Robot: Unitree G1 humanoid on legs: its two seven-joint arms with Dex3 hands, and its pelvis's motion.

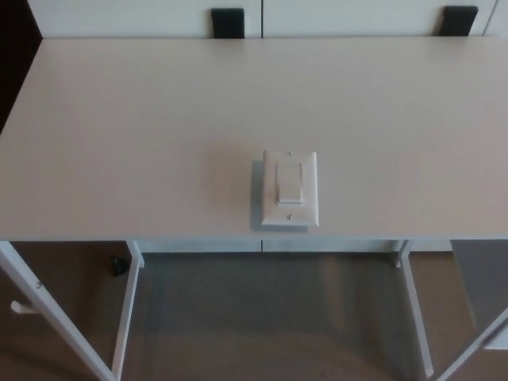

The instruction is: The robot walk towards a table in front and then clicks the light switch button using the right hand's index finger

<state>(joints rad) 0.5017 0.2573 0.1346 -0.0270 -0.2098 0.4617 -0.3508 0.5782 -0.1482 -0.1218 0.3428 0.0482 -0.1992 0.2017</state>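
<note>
A white light switch plate point(290, 189) with a rocker button point(290, 182) lies flat on the pale table point(127, 135), close to the table's front edge and a little right of the picture's middle. Neither of my hands shows in the head view.
Two black brackets point(228, 22) point(459, 20) sit at the table's far edge against a white wall. White table legs point(127, 309) point(414, 305) and slanted white bars point(48, 305) stand below the front edge, over a brown floor.
</note>
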